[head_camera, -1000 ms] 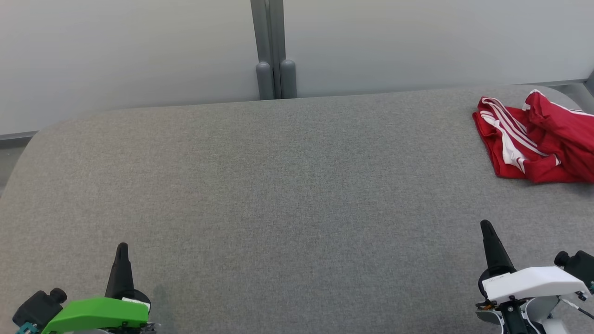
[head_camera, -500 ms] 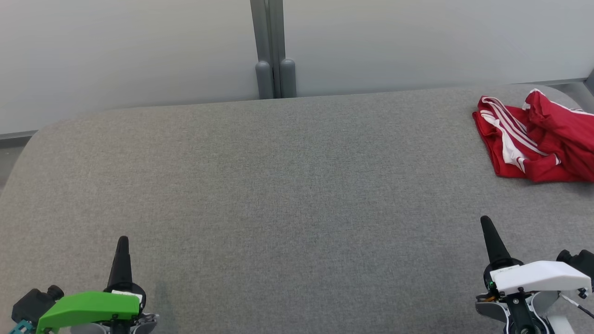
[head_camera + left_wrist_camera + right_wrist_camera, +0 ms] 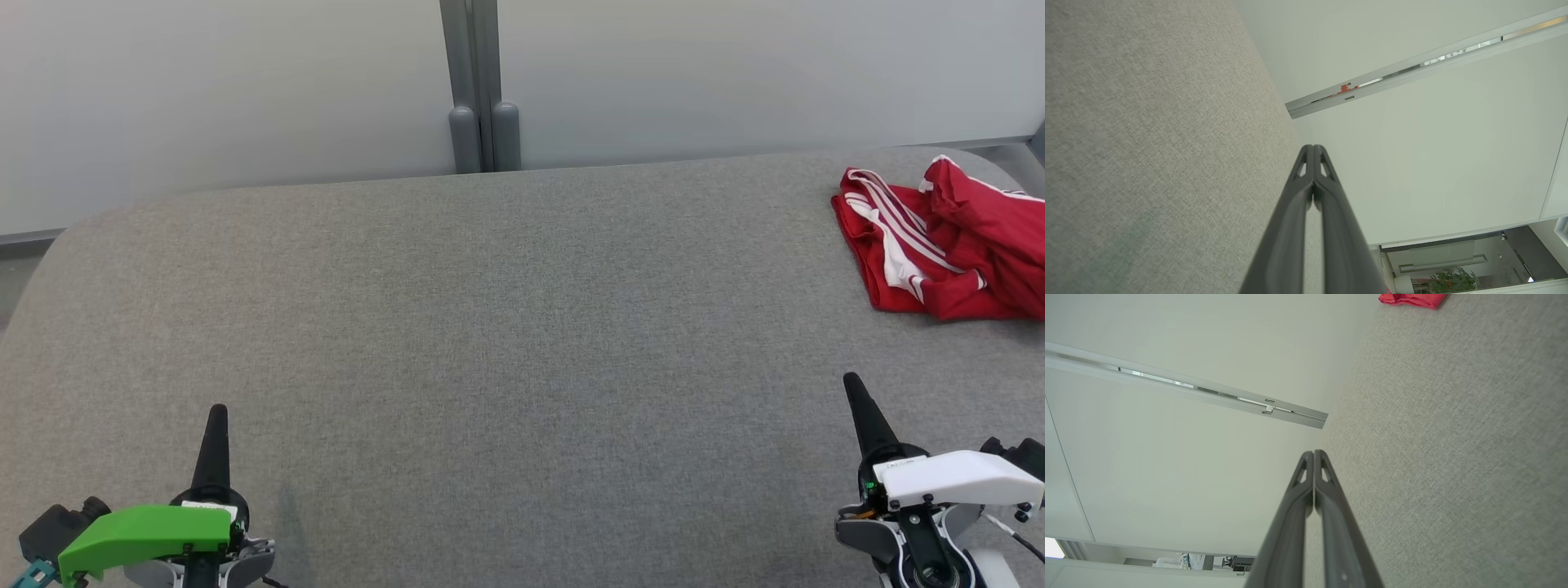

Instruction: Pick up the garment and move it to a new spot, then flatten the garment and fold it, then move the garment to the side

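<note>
The garment [image 3: 947,241] is red with white stripes and lies crumpled at the far right of the grey table [image 3: 506,327], partly cut off by the head view's right edge. A corner of the garment [image 3: 1410,299] shows at the top of the right wrist view. My left gripper [image 3: 217,410] sits at the lower left, shut and empty, fingers pressed together [image 3: 1312,148]. My right gripper [image 3: 851,379] sits at the lower right, shut with nothing in it, well short of the garment; its tips meet [image 3: 1313,452].
A pale partition wall with a grey post [image 3: 480,90] runs behind the table's far edge. The table's corners are rounded at the far left and far right.
Both grippers have shifted slightly up the head view, tips a little farther over the table. The garment has not moved.
</note>
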Tool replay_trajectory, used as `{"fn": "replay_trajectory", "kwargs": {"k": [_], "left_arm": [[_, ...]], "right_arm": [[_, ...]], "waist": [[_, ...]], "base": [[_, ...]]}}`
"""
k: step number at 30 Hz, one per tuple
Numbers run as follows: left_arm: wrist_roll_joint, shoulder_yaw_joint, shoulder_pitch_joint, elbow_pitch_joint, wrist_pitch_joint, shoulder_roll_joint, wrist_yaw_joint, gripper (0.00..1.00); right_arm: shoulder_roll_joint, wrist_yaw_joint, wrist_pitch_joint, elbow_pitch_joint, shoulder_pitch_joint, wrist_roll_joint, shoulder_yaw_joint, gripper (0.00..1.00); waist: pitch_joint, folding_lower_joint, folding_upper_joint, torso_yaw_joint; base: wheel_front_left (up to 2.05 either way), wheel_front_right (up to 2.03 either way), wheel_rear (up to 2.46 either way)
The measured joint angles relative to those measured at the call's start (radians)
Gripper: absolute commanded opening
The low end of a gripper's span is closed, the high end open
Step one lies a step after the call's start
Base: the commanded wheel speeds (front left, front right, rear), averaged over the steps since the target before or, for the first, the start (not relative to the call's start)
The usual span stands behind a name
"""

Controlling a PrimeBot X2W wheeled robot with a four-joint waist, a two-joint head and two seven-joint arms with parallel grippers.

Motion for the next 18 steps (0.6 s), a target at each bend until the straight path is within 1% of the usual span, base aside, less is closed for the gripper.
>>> {"fn": "replay_trajectory", "kwargs": {"k": [18], "left_arm": [[-0.157,0.004,-0.021,-0.003,0.039,0.001,0.000,0.00]], "right_arm": [[0.005,0.000,0.041,0.010,-0.023,0.145,-0.017,0.00]], "waist": [[0.003,0.0000,0.0000,-0.001]], "base": [[0.00,0.00,0.00]]}}
